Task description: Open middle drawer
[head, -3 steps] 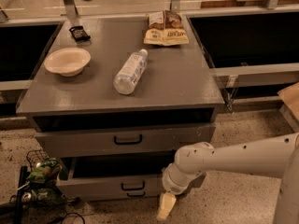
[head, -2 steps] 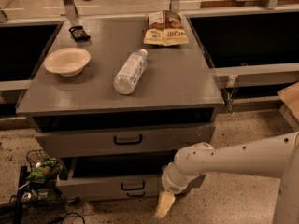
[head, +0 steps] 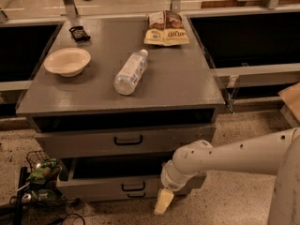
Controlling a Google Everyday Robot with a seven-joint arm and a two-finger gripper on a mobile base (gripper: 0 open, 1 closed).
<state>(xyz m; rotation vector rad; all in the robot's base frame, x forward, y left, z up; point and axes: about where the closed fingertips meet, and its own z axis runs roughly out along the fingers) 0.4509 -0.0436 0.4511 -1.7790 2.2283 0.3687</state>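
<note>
You have a grey-painted cabinet (head: 187,78) with a flat matte top. On it stand a round cream bowl (head: 67,61), a clear plastic bottle (head: 130,72) lying on its side and crinkled snack bags (head: 165,29) at the back. The floor (head: 243,205) is speckled stone.

Your arm (head: 234,156), smooth white and tubular, reaches in from the right at a low level and bends down at a rounded wrist. The gripper (head: 164,201), cream-coloured, points down toward the floor just in front of the lower right part of the cabinet. You cannot tell whether it is open or closed.

The middle drawer (head: 93,189) sits low on the cabinet, below the taller drawer front (head: 70,143). It stands partly out, its inside dark, and a small black loop handle (head: 132,186) sits at its centre, left of the gripper.
</note>
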